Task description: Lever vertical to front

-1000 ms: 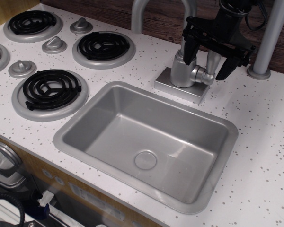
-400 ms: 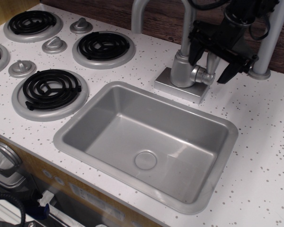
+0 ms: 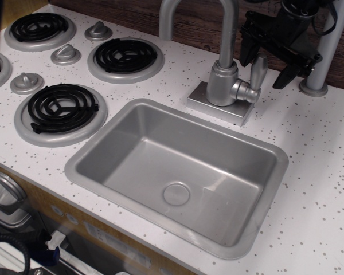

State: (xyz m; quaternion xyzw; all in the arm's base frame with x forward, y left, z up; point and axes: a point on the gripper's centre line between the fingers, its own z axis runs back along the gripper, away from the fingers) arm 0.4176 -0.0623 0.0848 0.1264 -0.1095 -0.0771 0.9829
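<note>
The lever point(image 3: 257, 72) is a small matte-silver paddle standing upright on its round side pivot point(image 3: 247, 91), on the right of the faucet body point(image 3: 222, 83). My black gripper point(image 3: 266, 64) hangs just behind and above it at the upper right. It is open, with one finger point(image 3: 247, 46) to the left of the lever's top and the other point(image 3: 285, 74) to the right. The fingers do not touch the lever and hold nothing.
The grey sink basin point(image 3: 103, 143) lies in front of the faucet. The curved spout pipe point(image 3: 183, 8) rises at the back. A grey pole point(image 3: 327, 51) stands right of the gripper. Stove burners point(image 3: 60, 109) and knobs point(image 3: 66, 54) fill the left side.
The gripper has moved back and to the right, backing off from around the lever. The lever still stands upright.
</note>
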